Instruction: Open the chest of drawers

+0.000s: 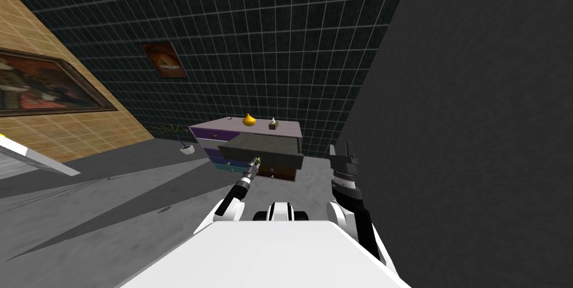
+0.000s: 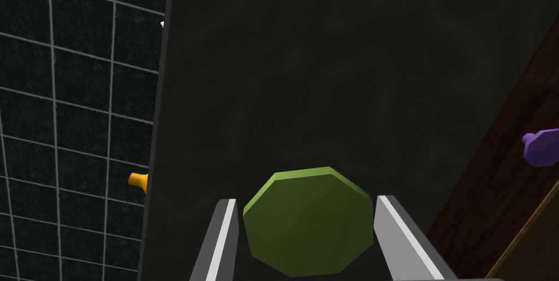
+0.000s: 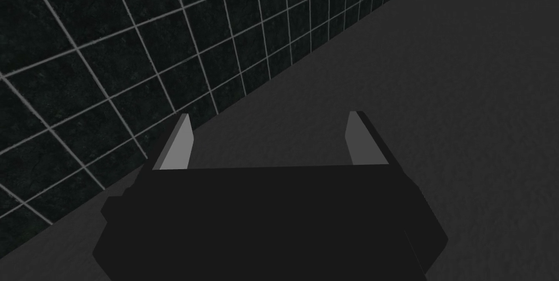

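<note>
The chest of drawers (image 1: 291, 130) stands against the tiled back wall, its fronts purple, teal and dark. One dark grey drawer (image 1: 260, 151) stands pulled well out toward me. My left gripper (image 1: 257, 161) reaches to this drawer's front. In the left wrist view, the fingers of the left gripper (image 2: 305, 201) press the two sides of a green octagonal knob (image 2: 308, 223) on the dark drawer front (image 2: 327, 76). A purple knob (image 2: 540, 148) sits on the brown drawer beside it. My right gripper (image 1: 342, 153) is raised by the right wall; its fingers (image 3: 177, 144) stand open, holding nothing.
A yellow vase (image 1: 249, 119) and a small box (image 1: 273, 125) rest on the chest's top. A potted plant (image 1: 184, 144) sits on the floor left of the chest. A dark wall (image 1: 475, 133) runs close along my right. A white slab (image 1: 33, 159) lies far left.
</note>
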